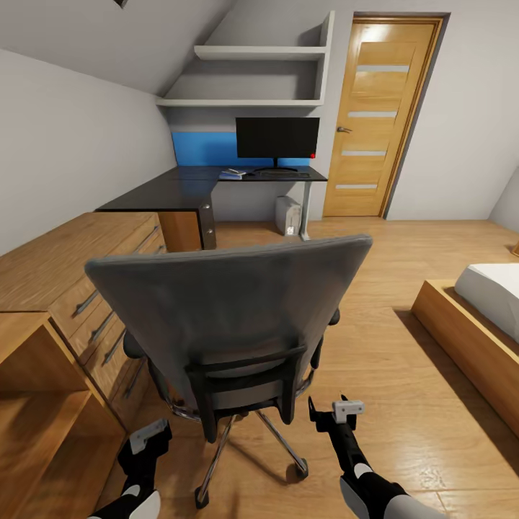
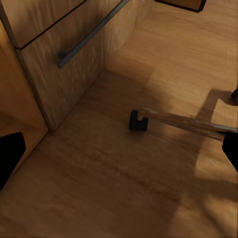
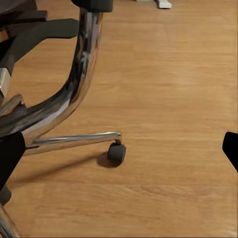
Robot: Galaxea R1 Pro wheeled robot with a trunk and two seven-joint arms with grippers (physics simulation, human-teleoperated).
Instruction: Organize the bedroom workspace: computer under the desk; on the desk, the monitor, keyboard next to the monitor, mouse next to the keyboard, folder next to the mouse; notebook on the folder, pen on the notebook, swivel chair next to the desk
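Desk (image 1: pixel 169 191) first: its glossy black L-shaped top stands across the room against the far wall, with the monitor (image 1: pixel 277 138) upright on it, the keyboard (image 1: pixel 284 174) just before the monitor's foot, and a small bluish-and-pale pile (image 1: pixel 232 173) beside that, too small to make out. A pale box, probably the computer (image 1: pixel 287 215), sits on the floor under the desk. Between the robot and all this stands the swivel chair (image 1: pixel 241 317), back turned to the camera, its chrome base and casters on the wood floor (image 1: pixel 404 375), with the wooden dresser (image 1: pixel 79 288) just beside it. The chair is well apart from the desk, so the step in hand looks to be pushing it there.

Left hand (image 1: pixel 148 437) and right hand (image 1: pixel 339 413) hang low behind the chair, either side of the base; both are released, the dark fingers (image 2: pixel 11 154) (image 3: pixel 10 156) spread wide and holding nothing. To push well, I would raise both hands to the back frame rather than the chrome legs, press evenly so the casters roll straight, steer away from the dresser, and stop short of the drawer unit (image 1: pixel 207 225)
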